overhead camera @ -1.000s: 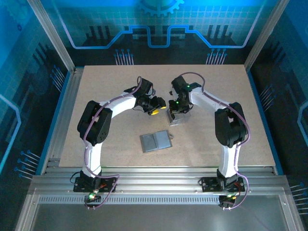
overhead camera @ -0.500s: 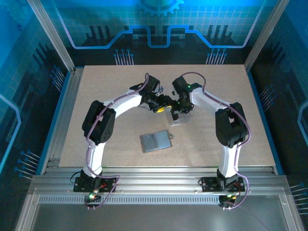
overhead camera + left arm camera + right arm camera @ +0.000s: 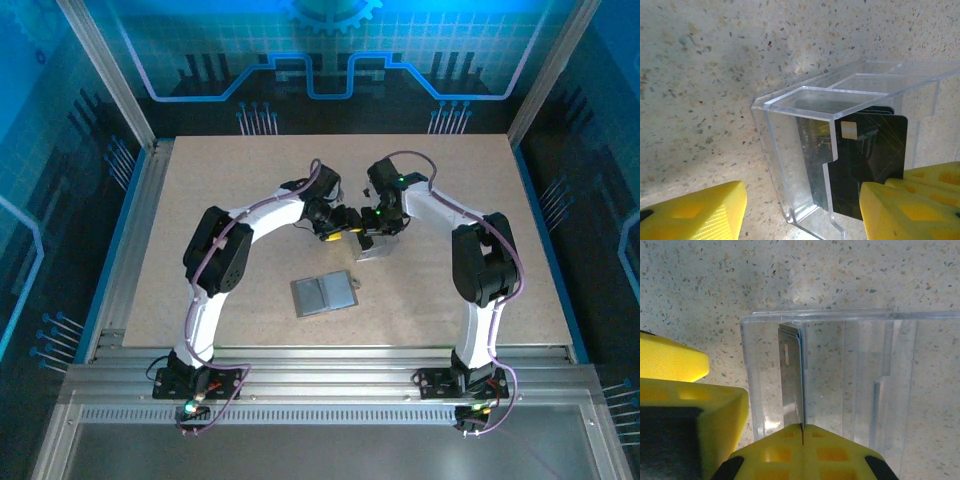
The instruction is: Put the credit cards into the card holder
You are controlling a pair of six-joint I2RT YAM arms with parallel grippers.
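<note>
Black credit cards [image 3: 875, 155] stand upright inside a clear plastic box [image 3: 790, 150]; in the right wrist view the cards [image 3: 791, 375] are edge-on. My right gripper [image 3: 802, 427] is shut on their near edge, seen from above [image 3: 374, 228] over the box. My left gripper [image 3: 802, 207] is open, its yellow fingers [image 3: 695, 212] straddling the box's near corner without touching the cards; from above the left gripper [image 3: 343, 222] sits just left of the right one. The grey card holder [image 3: 323, 294] lies open and flat nearer the arm bases.
The clear box [image 3: 371, 249] rests on the speckled table [image 3: 230, 190] at mid-table. A left finger [image 3: 670, 362] crowds the box's left side in the right wrist view. Metal rails border the table on the left and near sides.
My left gripper has moved right to the clear box and the right gripper, and its jaws have widened. The right gripper stayed shut on the cards at the box.
</note>
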